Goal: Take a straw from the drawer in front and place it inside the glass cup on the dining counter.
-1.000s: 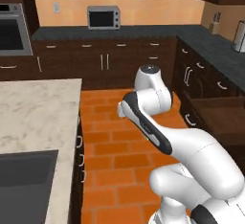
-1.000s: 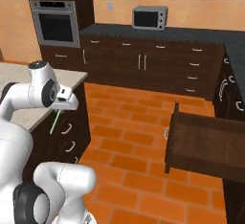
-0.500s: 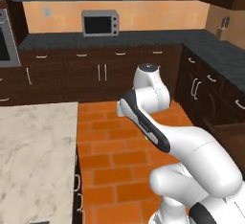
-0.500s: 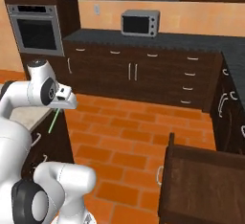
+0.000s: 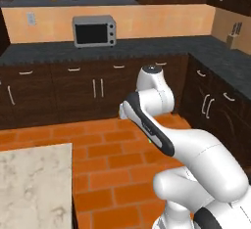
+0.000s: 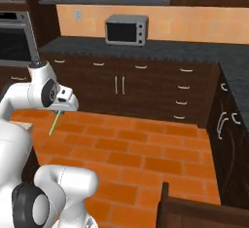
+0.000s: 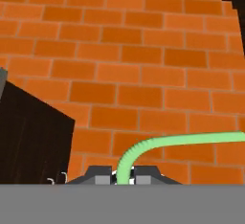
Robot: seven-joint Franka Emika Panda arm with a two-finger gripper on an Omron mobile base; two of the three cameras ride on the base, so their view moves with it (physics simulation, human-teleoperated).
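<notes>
Straw (image 7: 143, 147) clamped between gripper (image 7: 123, 176) fingers, carried above brick floor (image 7: 143, 65); left base view: whole scene has shifted since earlier frame, camera moved, dining counter (image 5: 34, 184) corner now low left; right base view: drawer (image 6: 204, 215) now at bottom edge, straw hangs as thin slanted line below hand; hand view: straw light green, ribbed bend curving right.

The straw (image 7: 158, 144) runs off the right edge of the hand view; its lower end is hidden between the hand (image 7: 122, 176) fingertips. In the right base view, the drawer (image 6: 204, 212) is cut off by the bottom edge. In the left base view, the tabletop (image 5: 34, 186) is cut off at lower left.
</notes>
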